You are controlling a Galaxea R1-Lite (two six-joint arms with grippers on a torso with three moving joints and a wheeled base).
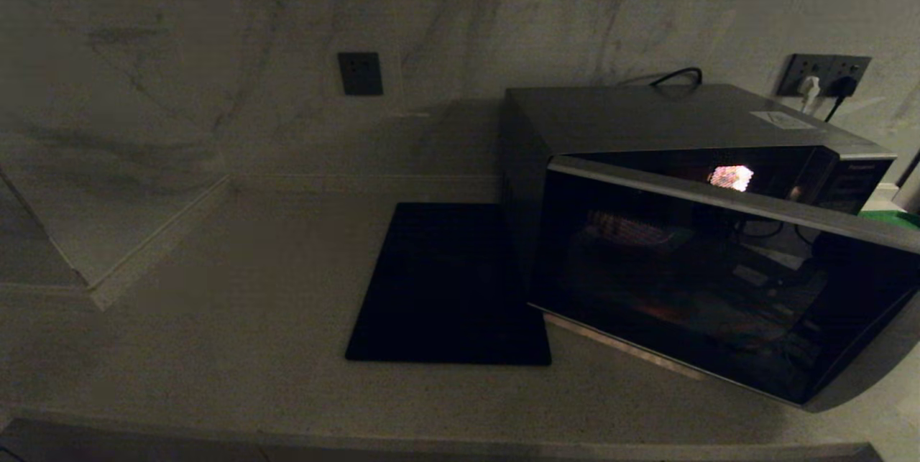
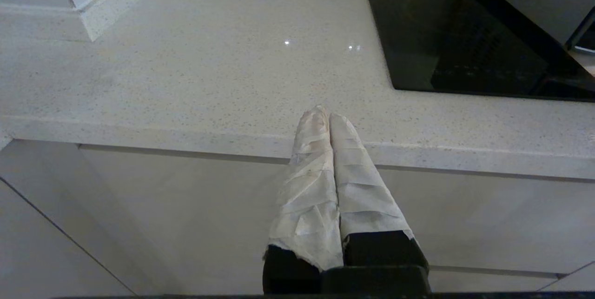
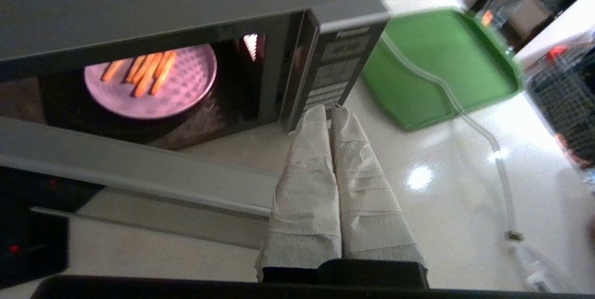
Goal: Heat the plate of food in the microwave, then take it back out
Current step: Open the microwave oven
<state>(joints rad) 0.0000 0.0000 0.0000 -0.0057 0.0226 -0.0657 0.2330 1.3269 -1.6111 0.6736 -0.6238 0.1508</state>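
Speckled stone bench [image 3: 441, 206], dim room. Microwave [image 1: 690, 117] door [image 1: 719, 282] swung ajar; plate of food [image 3: 153, 83] sits inside, fries at its 11 o'clock. Right tool [image 3: 331, 112] pressed together, empty, near the panel. Left tool [image 2: 327, 115] pressed together, parked. Likely next: push door flush, squarely. Green tray [image 3: 441, 62] empty.

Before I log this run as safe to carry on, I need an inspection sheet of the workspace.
Surface: pale speckled counter.
Job's things: plate of food inside the microwave, door partly open, lamp lit.
Clutter: black mat beside the microwave; green tray on its other side.
Grippers: left gripper shut, at the counter's front edge; right gripper shut, empty, near the button panel.
Cables: clear cord on the counter; plugs in wall socket.
Surroundings: marbled wall.
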